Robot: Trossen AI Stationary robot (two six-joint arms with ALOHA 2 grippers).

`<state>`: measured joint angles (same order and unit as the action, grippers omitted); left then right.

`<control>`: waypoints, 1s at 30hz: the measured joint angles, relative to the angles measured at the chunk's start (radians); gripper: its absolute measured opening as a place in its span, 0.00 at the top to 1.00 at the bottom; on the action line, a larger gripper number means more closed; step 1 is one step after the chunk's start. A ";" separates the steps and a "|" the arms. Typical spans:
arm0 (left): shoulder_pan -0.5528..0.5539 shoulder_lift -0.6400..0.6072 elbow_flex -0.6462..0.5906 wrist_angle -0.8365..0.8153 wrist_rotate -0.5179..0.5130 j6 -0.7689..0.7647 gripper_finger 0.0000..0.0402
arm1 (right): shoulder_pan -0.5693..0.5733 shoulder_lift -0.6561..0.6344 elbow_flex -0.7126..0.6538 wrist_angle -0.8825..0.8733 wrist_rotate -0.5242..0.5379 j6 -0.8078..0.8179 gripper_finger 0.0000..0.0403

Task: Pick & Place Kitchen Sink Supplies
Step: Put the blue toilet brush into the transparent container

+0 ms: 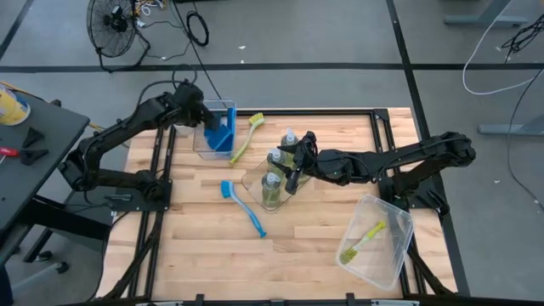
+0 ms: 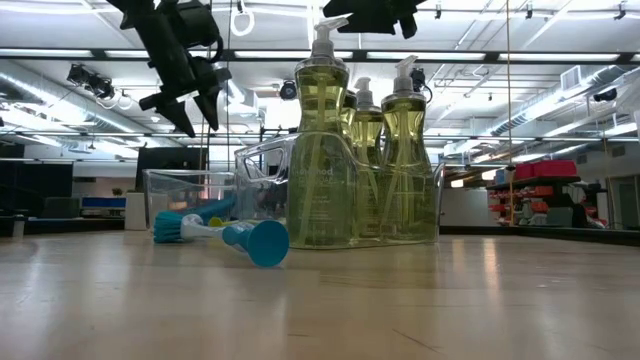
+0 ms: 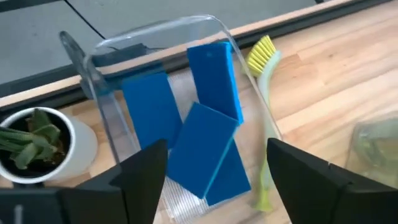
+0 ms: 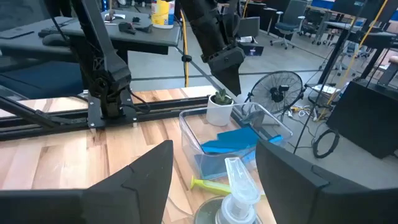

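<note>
Both tools open, empty.

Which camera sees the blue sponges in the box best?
The left wrist view: the blue sponges fill it, leaning inside the clear bin. The high view shows them small, the right wrist view partly, the low view hardly at all.

Grey floor with dark seams; black fan stands on it, black cable just beside. Behind fan, office chairs. Ceiling strip lights overhead.
</note>
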<state>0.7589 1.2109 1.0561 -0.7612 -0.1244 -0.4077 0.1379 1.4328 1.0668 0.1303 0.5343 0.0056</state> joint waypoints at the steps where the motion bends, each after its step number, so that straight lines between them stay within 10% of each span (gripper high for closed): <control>1: -0.006 0.000 0.000 -0.002 0.009 0.000 0.30 | 0.000 0.000 0.000 -0.006 0.000 0.005 0.43; 30: -0.356 0.000 0.000 0.306 0.307 -0.151 0.80 | 0.014 -0.195 0.000 -0.238 -0.143 0.239 0.43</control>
<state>0.4029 1.2106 1.0557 -0.4555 0.1825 -0.5583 0.1524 1.2381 1.0668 -0.1080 0.3909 0.2442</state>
